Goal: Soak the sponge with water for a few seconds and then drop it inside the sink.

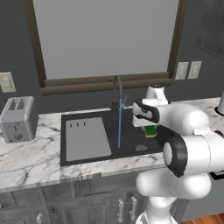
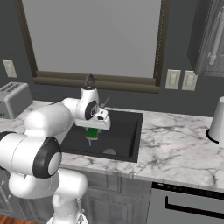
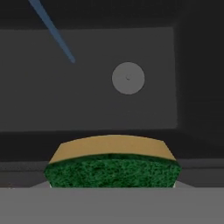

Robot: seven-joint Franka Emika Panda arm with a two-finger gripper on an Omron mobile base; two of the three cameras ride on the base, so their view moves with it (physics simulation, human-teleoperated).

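Nearest to the cameras, grey cabinet doors (image 1: 87,205) with metal handles are running under the white marble table (image 1: 35,157), and a dark oven front (image 2: 188,205) is sitting below the table on the right. The table top is carrying the sink (image 1: 131,140), a dark charcoal basin with a round drain (image 3: 127,78) and a light grey flat drainboard (image 1: 86,138) lying in its left part.

Over the basin, the gripper (image 2: 92,131) is clenching the sponge (image 3: 111,164) from both sides; the sponge is hanging above the sink floor, yellow body and green scouring face both showing, clear of the basin walls. The water (image 1: 119,127) is falling as a thin blue stream from the dark gooseneck faucet (image 1: 116,89) and is passing just beside the sponge, to its left in the left base view, without touching it as far as the hand view shows.

Farther off, a silver toaster (image 1: 17,119) is standing on the table at the left, well apart from the sink, and a white appliance (image 2: 217,119) is standing at the far right edge. Behind everything, a dark-framed window (image 1: 105,39) is filling the grey wall, with pale switch plates (image 2: 181,80) to its right and another one (image 1: 6,82) to its left.
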